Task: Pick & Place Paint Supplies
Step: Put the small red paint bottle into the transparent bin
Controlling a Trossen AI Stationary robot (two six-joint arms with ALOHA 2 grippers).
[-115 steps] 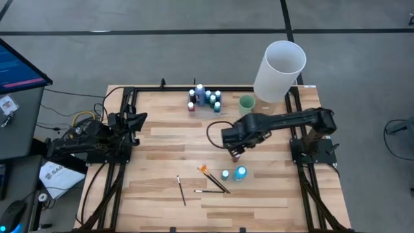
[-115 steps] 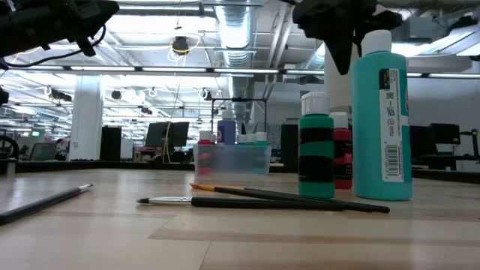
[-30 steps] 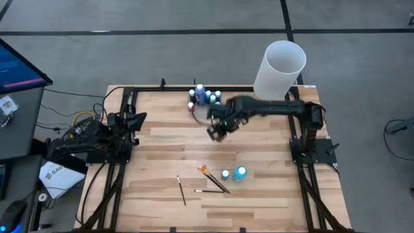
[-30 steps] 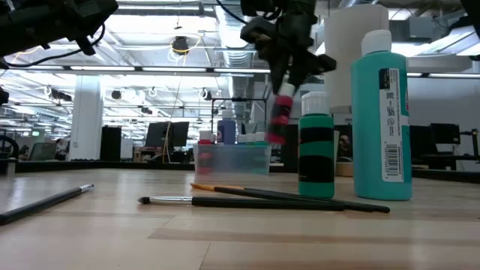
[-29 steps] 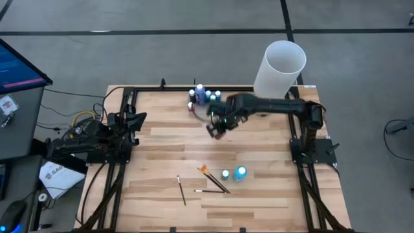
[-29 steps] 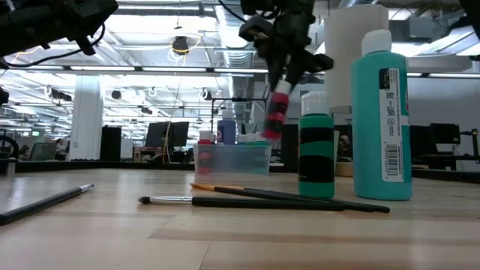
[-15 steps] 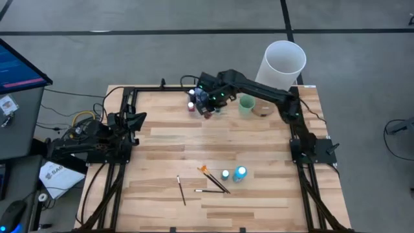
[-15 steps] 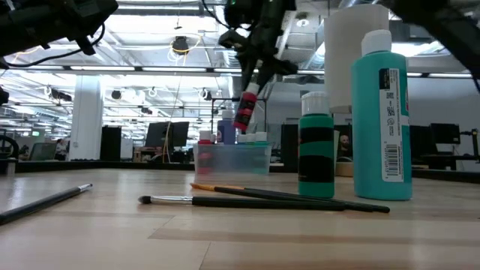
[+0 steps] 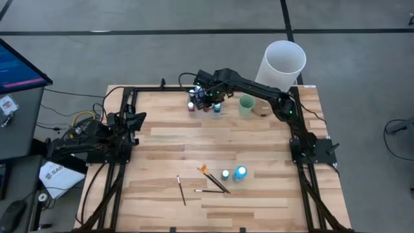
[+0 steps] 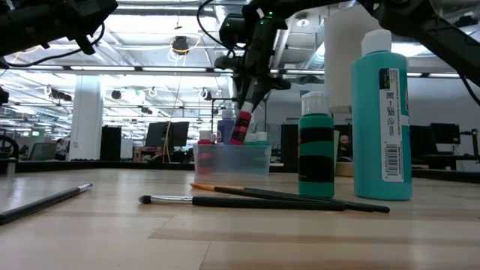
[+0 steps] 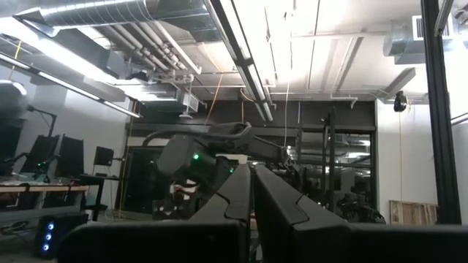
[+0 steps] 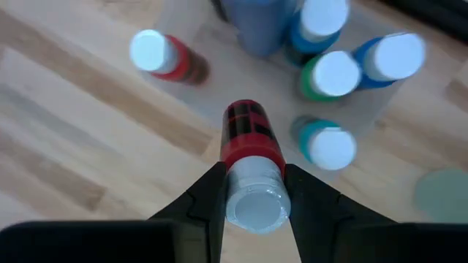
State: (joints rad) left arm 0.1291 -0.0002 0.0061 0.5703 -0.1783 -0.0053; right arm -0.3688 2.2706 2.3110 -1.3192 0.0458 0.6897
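Observation:
My right gripper (image 9: pixel 207 97) hangs at the table's far middle, shut on a small red bottle (image 10: pixel 241 127) with a black label and pale cap. Just below it a clear tray (image 10: pixel 232 159) holds several small bottles, blue (image 12: pixel 391 55), green (image 12: pixel 333 73) and teal (image 12: pixel 329 146). Another red bottle (image 12: pixel 157 55) stands in the tray. Two teal bottles (image 9: pixel 240 173) stand upright near the front, with dark brushes (image 9: pixel 213 182) and an orange one (image 9: pixel 202 169) lying flat next to them. My left gripper (image 9: pixel 139 120) rests shut at the left edge. My right gripper pinches the red bottle's cap end (image 12: pixel 254 191) between its two fingers (image 12: pixel 208 197), one on each side. The fingers come from above, pointing steeply down. The bottle hangs below them, slightly tilted, its base lifted clear above the tray.
A pale green cup (image 9: pixel 246 103) stands to the right of the tray, and a tall white cylinder (image 9: pixel 279 70) rises at the far right corner. One more brush (image 9: pixel 182 189) lies alone at the near left. Black frame rails edge the table.
My right gripper has carried the red bottle from the table's middle toward the far edge and a little left, ending above the tray of bottles. The bottle now hangs, tilted, in the fingers.

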